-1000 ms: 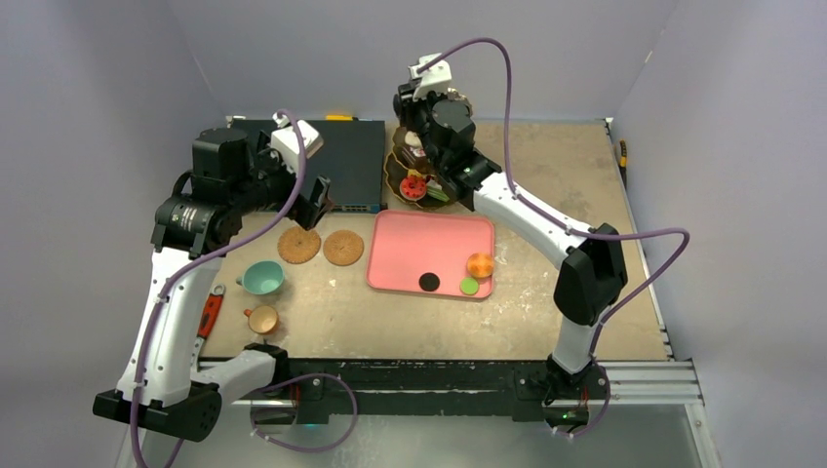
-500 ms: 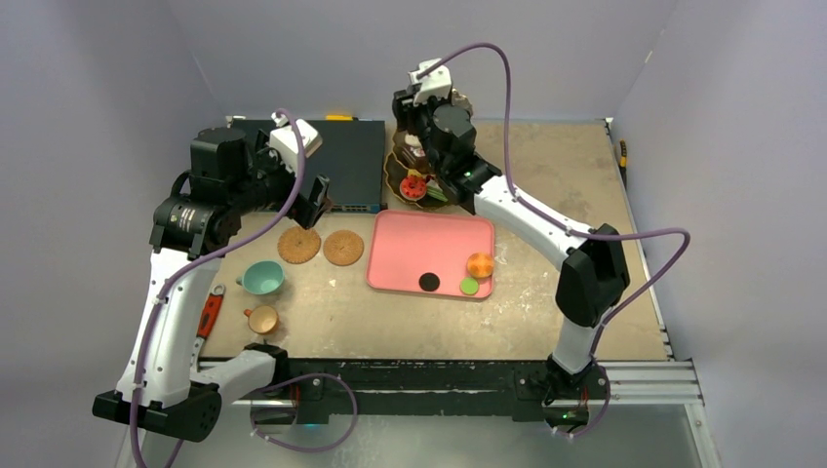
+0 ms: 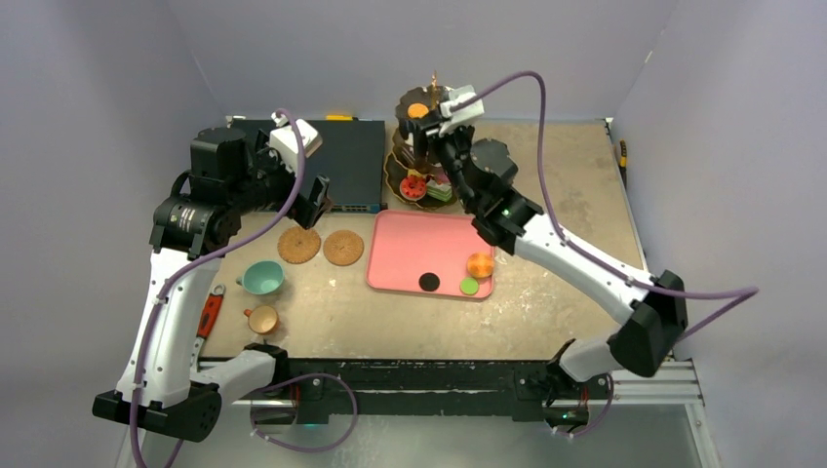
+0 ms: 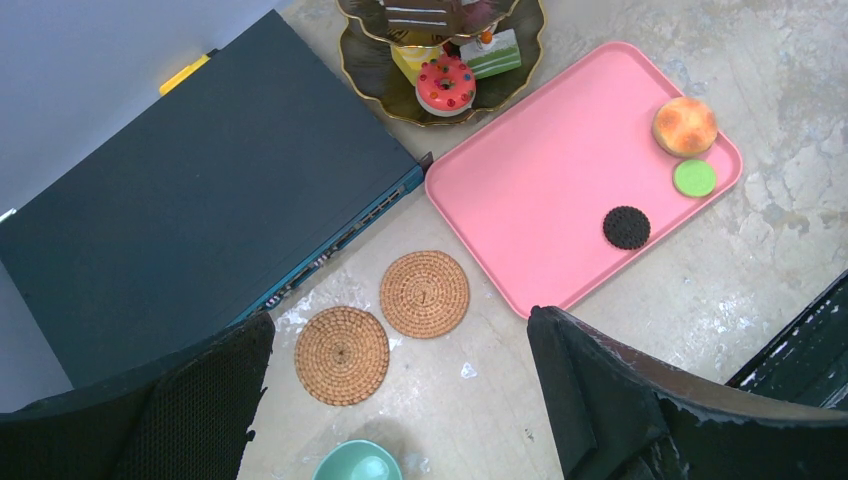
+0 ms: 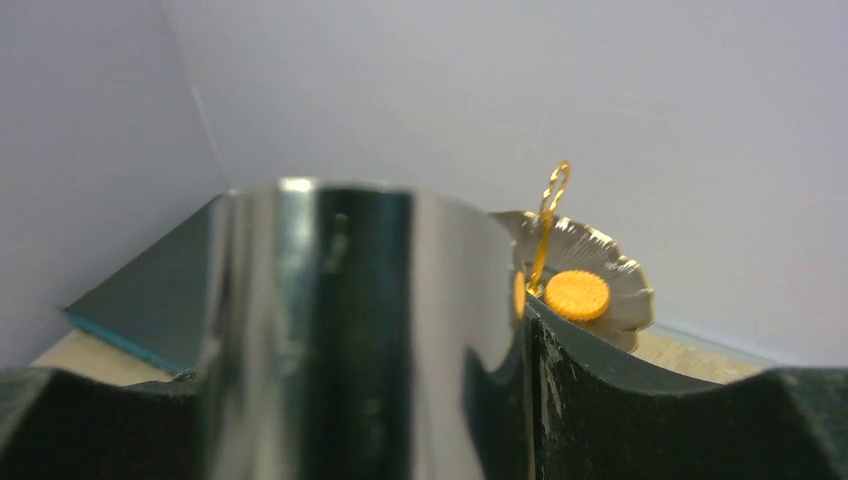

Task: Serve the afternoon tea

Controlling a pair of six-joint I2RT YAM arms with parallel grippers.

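Right arm has swung out since a second ago: the elbow now sits further right and nearer, and the wrist is off the top of the dark scalloped three-tier stand with a gold rod point(image 3: 394, 174). The top tier now shows, with an orange round biscuit point(image 3: 417, 110) on it. Left arm hasn't shifted. Right pincer point(image 3: 434, 136) overlaps the stand's middle in the top view, aimed far-left at it. Its wrist view is mostly filled by a glossy dark surface between the fingers, so I can't tell whether it's closed or holding something. Left pincer point(image 4: 395, 335) is spread wide with nothing in it, hanging above the two brown woven round coasters point(image 4: 425, 293), which lie side by side, both bare. The stand is at the far middle of the bench point(image 3: 566, 195), its lower tier carrying a red ring doughnut point(image 4: 445, 84) and a green-and-white cake slice point(image 4: 491, 52). Key relation: three pieces remain on the pink rectangular tray point(image 3: 419, 244), bunched at its near-right corner: golden-orange bun point(image 3: 479, 264), flat green disc point(image 3: 469, 286), black round biscuit point(image 3: 428, 282). They lie nearward and slightly right of the right pincer, with the tray between the stand and that arm's base, so the right arm looks the nearer one. All three are round, so there's no long axis to line up on. Teal cup point(image 3: 261, 278) and smaller tan cup point(image 3: 261, 319) stand near-left, apart from the coasters, on the left arm's side.
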